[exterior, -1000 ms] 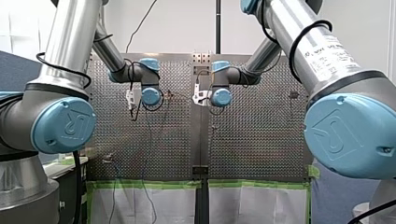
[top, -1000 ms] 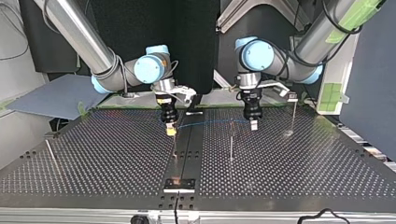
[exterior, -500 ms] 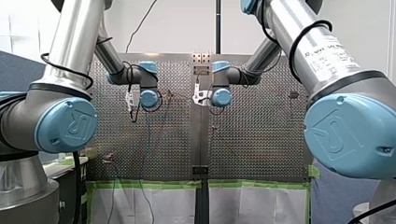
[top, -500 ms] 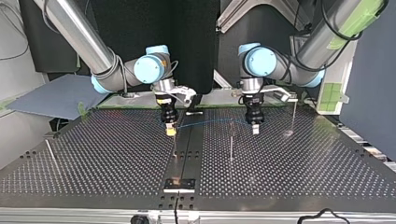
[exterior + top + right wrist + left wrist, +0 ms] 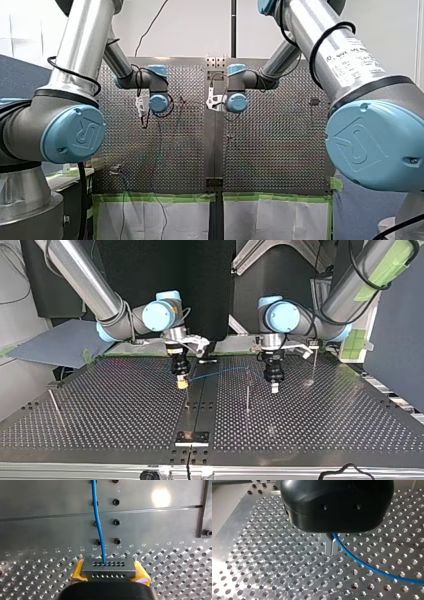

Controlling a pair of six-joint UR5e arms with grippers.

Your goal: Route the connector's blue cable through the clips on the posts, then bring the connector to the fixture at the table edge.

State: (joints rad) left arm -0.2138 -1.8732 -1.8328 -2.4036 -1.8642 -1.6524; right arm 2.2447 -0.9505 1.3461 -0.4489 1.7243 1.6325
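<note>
Two robot arms (image 5: 90, 285), my left gripper (image 5: 274, 388) and my right gripper (image 5: 182, 384) making two pairs of jaws, one connector (image 5: 109, 567), one blue cable (image 5: 98, 522), four thin posts (image 5: 247, 390) on the counter (image 5: 325, 430), one fixture (image 5: 191, 437) at the counter's edge farthest from the arms.

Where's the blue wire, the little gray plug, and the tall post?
blue wire (image 5: 96, 517): right wrist view, middle of its length.
gray plug (image 5: 109, 567): right wrist view, its holed top face.
post (image 5: 247, 390): top view, middle of its shaft.
</note>
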